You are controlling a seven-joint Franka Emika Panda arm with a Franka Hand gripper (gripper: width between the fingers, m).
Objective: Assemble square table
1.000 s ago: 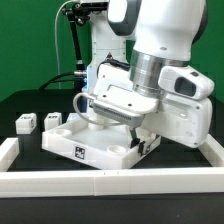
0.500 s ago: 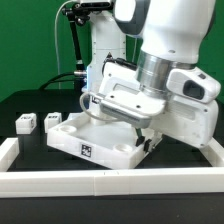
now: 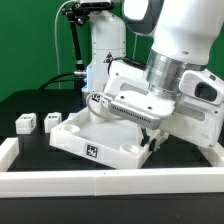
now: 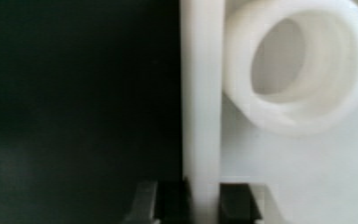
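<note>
On the black table [image 3: 15,105], the gripper's [image 4: 197,205] jaws pinch the square tabletop's [image 3: 105,135] thin wall.
White and tray-like, with a tag [image 3: 93,151] on its side and a round socket [image 4: 300,70] inside.

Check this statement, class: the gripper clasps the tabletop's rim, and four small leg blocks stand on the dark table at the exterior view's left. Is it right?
Not quite. Only two leg blocks stand there, not four, as the exterior view shows. The rest holds: the gripper clasps the rim of the tabletop.
</note>
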